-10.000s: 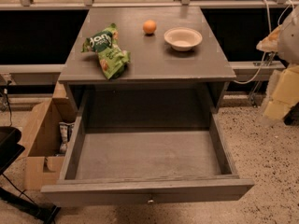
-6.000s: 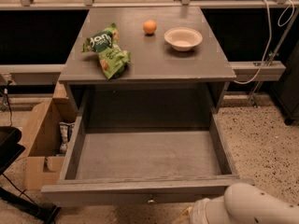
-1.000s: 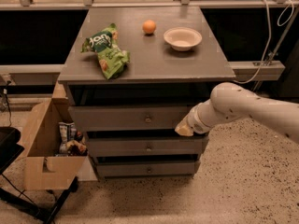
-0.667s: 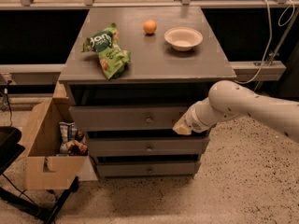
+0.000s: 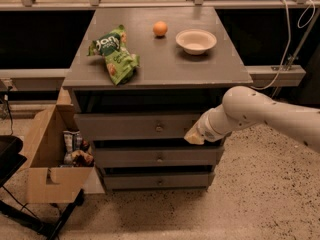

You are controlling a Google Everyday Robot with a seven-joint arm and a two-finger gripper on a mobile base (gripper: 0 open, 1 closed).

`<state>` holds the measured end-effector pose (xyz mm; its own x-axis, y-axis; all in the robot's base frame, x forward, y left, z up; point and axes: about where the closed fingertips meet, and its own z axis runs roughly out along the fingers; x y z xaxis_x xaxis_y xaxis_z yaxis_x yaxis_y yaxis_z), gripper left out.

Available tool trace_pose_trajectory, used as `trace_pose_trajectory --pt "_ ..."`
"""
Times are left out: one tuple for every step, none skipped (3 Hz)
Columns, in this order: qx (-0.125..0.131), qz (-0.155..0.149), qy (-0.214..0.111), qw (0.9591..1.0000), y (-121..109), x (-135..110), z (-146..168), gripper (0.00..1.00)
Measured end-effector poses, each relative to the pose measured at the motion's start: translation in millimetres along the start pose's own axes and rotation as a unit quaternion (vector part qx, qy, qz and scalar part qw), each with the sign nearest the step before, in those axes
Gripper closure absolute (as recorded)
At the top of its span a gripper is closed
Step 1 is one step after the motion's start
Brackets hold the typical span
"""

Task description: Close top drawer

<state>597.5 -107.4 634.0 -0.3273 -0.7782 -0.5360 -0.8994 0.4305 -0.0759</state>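
Camera view looks down at a grey wooden cabinet (image 5: 165, 64) in the middle of the frame. My arm (image 5: 260, 111) comes in from the right edge, a smooth white tube with small dark specks. It bends at a rounded joint and slopes down and left toward the cabinet front. The gripper (image 5: 194, 135) at its end is a pale yellowish wedge, resting against the right end of the top drawer (image 5: 135, 126). I cannot tell whether it is clenched or released, and nothing shows as held in it.

The top drawer sits pushed in just under the cabinet top, with a dark gap above it. Its flat, plain grey front lies about in line with the two drawer fronts beneath. A small round metal knob (image 5: 159, 128) marks its centre. The middle drawer (image 5: 150, 157) and the bottom drawer (image 5: 155, 180) have shorter fronts with the same matte grey grain.

On the cabinet top a crinkled green snack bag (image 5: 114, 54) lies at the left. A round orange (image 5: 160, 28) sits near the back, and a shallow cream bowl (image 5: 196, 40) is just right of it.

An open brown cardboard box (image 5: 47, 184) stands at the lower left beside the cabinet, with packets inside. The floor (image 5: 260, 199) is speckled stone.
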Motion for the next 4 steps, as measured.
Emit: trace_pose_trajectory --pt "-0.001 -0.001 0.0 1.0 1.1 -0.5 1.3 0.12" --pt "-0.003 -0.001 0.0 1.0 1.9 -0.8 2.4 0.0" --pt "-0.003 -0.001 0.0 1.0 1.9 -0.8 2.4 0.0" --pt "-0.004 -0.002 0.001 1.0 3.0 -1.2 3.7 0.18"
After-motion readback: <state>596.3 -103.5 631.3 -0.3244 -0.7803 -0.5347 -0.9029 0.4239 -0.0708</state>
